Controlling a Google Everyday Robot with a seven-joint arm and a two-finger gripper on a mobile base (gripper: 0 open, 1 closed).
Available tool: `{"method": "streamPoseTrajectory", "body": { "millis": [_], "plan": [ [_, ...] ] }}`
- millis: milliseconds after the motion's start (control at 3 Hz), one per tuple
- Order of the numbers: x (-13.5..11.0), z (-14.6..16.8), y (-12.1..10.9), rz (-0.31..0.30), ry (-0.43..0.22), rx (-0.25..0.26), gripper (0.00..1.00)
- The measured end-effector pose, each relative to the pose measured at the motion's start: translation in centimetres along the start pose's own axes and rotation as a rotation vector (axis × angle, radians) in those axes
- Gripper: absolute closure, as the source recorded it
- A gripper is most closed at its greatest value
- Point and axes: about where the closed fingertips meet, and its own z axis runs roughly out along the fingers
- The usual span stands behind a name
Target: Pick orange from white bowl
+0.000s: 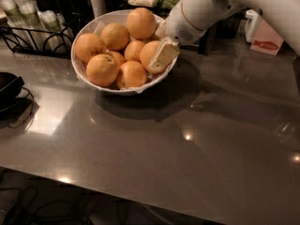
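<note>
The white bowl (pixel 89 29) with crinkled paper lining stands at the back left of the grey table and holds several oranges. My gripper (pixel 160 59) reaches in from the upper right over the bowl's right rim. It rests against the rightmost orange (pixel 147 53), a plain-peeled one, and covers its right side. An orange with a small dark spot (pixel 101 69) lies at the bowl's front left, apart from the gripper. My white arm (pixel 201 8) hides the bowl's far right rim.
A black wire rack with cups (pixel 28 18) stands left of the bowl. A black object (pixel 7 88) lies at the left edge. A red and white carton (pixel 266 36) stands at the back right. The table's front edge (pixel 140 196) runs across the bottom.
</note>
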Motion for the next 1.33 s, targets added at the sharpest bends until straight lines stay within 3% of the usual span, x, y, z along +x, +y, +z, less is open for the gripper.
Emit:
{"method": "streamPoseTrajectory", "body": {
  "millis": [667,1333],
  "plan": [
    [0.0,2.1,0.8,-0.001,0.01,-0.054,0.28],
    [0.8,3.9,1.3,0.014,0.026,-0.094,0.3]
  ]
}}
